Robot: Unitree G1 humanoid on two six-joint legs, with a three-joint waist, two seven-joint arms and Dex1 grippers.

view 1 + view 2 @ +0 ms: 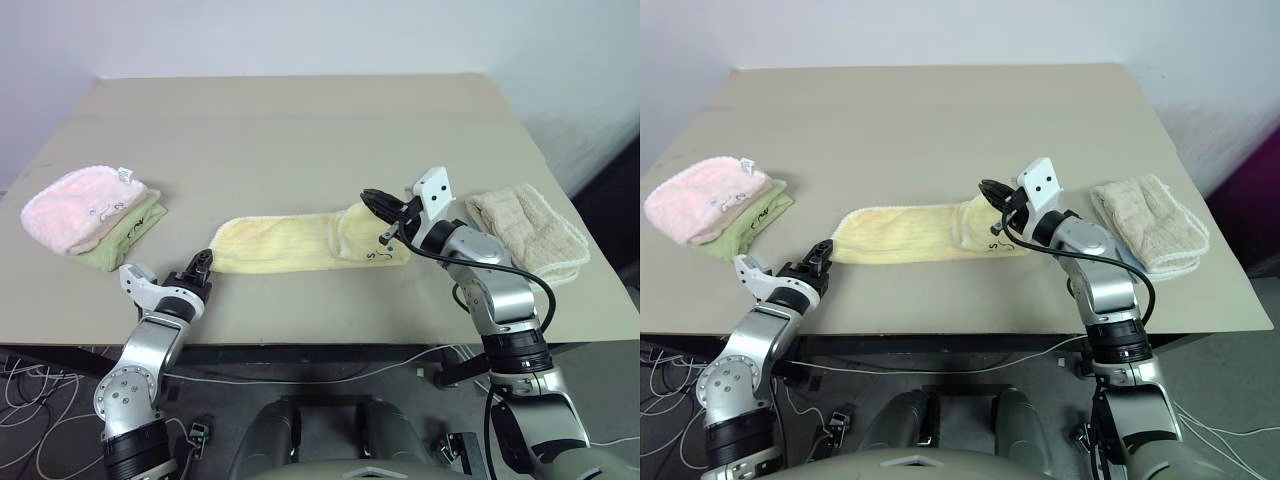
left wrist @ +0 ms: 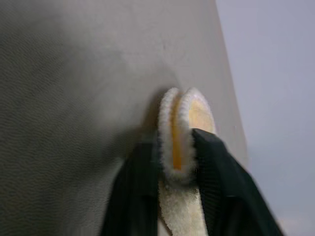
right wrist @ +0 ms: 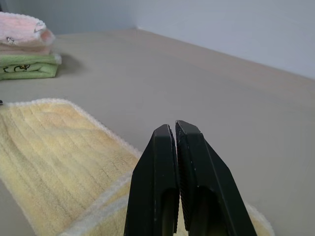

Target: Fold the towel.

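Two arms reach over the near edge of the table (image 1: 300, 130). Nearest, the left arm comes up from below the table edge, its forearm angled forward and inward; the left gripper (image 1: 201, 266) sits low at the near-left end of the towel (image 1: 290, 243), and the left wrist view shows its two black fingers (image 2: 135, 191) pinched on the doubled, hemmed edge of the cloth. The right arm bends at the elbow beside the table's near right side and points forward and to the left, about level. The right gripper (image 1: 372, 201) has its fingers (image 3: 160, 187) pressed together, held just above the towel's right end; whether cloth is caught between them cannot be told.

That pale yellow towel lies as a long band across the near middle of the table, a small dark mark by its right end. Farther left, a pink towel (image 1: 75, 205) rests on a green cloth (image 1: 125, 235). At the right lies a beige towel (image 1: 528, 230).
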